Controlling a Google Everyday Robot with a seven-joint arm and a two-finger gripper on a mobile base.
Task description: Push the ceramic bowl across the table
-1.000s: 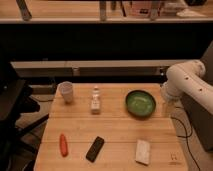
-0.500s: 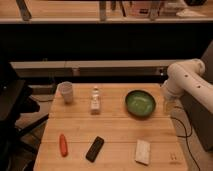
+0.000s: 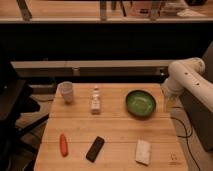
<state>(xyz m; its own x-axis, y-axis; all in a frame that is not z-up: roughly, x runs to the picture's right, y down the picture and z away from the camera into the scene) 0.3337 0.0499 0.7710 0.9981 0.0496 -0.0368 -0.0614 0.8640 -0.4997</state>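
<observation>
The ceramic bowl (image 3: 140,103) is round, glossy green with a darker rim, and sits on the right part of the light wooden table (image 3: 115,130). My white arm (image 3: 182,75) comes in from the right edge and bends down. My gripper (image 3: 167,103) hangs just right of the bowl, close to its rim, well above table height near the table's right edge.
A small white cup (image 3: 66,91) stands at the back left. A small pale bottle (image 3: 95,101) stands in the middle. A red-orange object (image 3: 63,144), a black device (image 3: 95,148) and a white block (image 3: 143,151) lie along the front. A cable (image 3: 181,127) hangs at the right.
</observation>
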